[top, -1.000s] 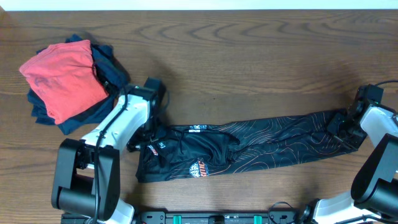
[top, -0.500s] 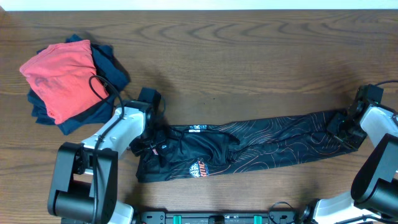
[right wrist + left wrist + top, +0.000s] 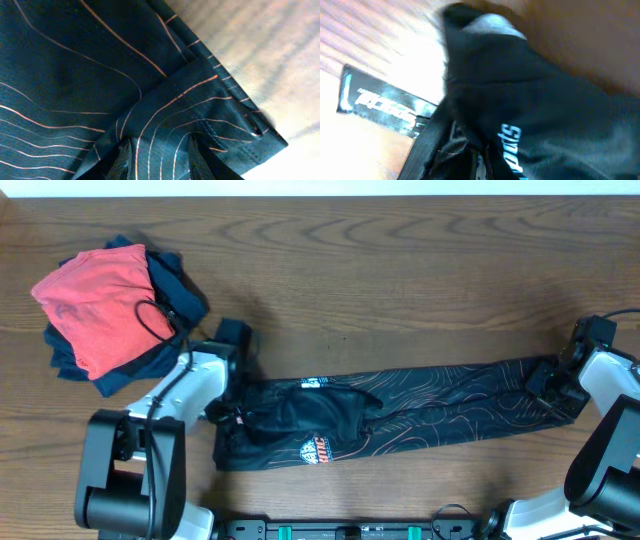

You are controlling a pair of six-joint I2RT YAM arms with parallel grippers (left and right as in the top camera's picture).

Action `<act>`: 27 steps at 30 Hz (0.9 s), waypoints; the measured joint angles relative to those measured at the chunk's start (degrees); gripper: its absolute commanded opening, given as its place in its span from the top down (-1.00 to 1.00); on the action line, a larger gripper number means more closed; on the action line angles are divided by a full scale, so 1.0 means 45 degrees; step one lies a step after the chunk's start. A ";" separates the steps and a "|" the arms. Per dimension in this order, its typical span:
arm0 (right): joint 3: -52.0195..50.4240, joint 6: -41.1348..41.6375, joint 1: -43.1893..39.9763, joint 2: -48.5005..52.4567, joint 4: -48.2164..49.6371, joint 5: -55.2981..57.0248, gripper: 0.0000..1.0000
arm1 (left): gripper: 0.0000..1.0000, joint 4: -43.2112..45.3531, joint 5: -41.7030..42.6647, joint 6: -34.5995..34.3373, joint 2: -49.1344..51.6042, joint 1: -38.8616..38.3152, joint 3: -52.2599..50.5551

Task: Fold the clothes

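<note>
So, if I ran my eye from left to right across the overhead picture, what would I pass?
pile of red and navy clothes → left tool, at the jersey's left end → black jersey, stretched out along the table → right tool, at its right end.

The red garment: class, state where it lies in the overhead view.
In the overhead view the red garment lies near the upper left corner, on top of navy garments, up and left of the stretched-out black jersey.
</note>
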 measured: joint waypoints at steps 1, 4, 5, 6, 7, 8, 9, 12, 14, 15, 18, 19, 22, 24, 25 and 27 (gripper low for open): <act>-0.0005 0.0005 0.0000 0.0000 0.0160 -0.0102 0.22 | 0.88 0.0131 -0.0083 0.0024 0.0039 0.0180 0.0063; -0.0063 0.0005 0.0000 0.0000 0.0884 -0.0398 0.19 | 0.88 0.0724 -0.0296 0.0146 0.0223 0.0738 0.0374; -0.0073 0.0015 0.0000 0.0000 0.1073 -0.0452 0.19 | 0.88 0.0976 -0.0321 0.0209 0.0267 0.0869 0.0452; -0.0092 0.0053 0.0005 0.0000 0.1307 -0.0525 0.17 | 0.88 0.1243 -0.0316 0.0316 0.0291 0.0986 0.0534; -0.0102 0.0087 0.0005 0.0005 0.1501 -0.0563 0.17 | 0.88 0.1515 -0.0301 0.0393 0.0301 0.1064 0.0607; -0.0117 0.0102 0.0005 0.0005 0.1705 -0.0627 0.17 | 0.88 0.1763 -0.0248 0.0452 0.0296 0.1098 0.0680; -0.0136 0.0107 0.0005 0.0010 0.1909 -0.0695 0.17 | 0.88 0.1943 -0.0199 0.0544 0.0296 0.1117 0.0729; -0.0165 0.0131 0.0005 0.0034 0.2433 -0.0947 0.15 | 0.88 0.2380 -0.0049 0.0714 0.0296 0.1122 0.0767; -0.0175 0.0136 0.0005 0.0078 0.2807 -0.1180 0.15 | 0.88 0.2642 0.0024 0.0733 0.0296 0.1137 0.0767; -0.0180 0.0136 0.0010 0.0102 0.2992 -0.1297 0.15 | 0.88 0.2793 0.0049 0.0738 0.0296 0.1137 0.0767; -0.0204 0.0185 0.0097 0.0170 0.3570 -0.1583 0.13 | 0.88 0.3361 0.0155 0.0811 0.0296 0.1146 0.0772; -0.0223 0.0228 0.0160 0.0180 0.3759 -0.1632 0.12 | 0.88 0.3551 0.0199 0.0874 0.0296 0.1151 0.0772; -0.0267 0.0461 0.0442 0.0228 0.4357 -0.1744 0.09 | 0.88 0.4070 0.0301 0.1015 0.0296 0.1161 0.0777; -0.0277 0.0568 0.0583 0.0291 0.4745 -0.1802 0.03 | 0.88 0.4221 0.0359 0.1054 0.0296 0.1161 0.0782; -0.0277 0.0636 0.0661 0.0316 0.4930 -0.1812 0.00 | 0.88 0.4221 0.0364 0.1069 0.0296 0.1161 0.0782; -0.0277 0.0661 0.0709 0.0340 0.5129 -0.1870 -0.04 | 0.88 0.4177 0.0403 0.1127 0.0296 0.1161 0.0792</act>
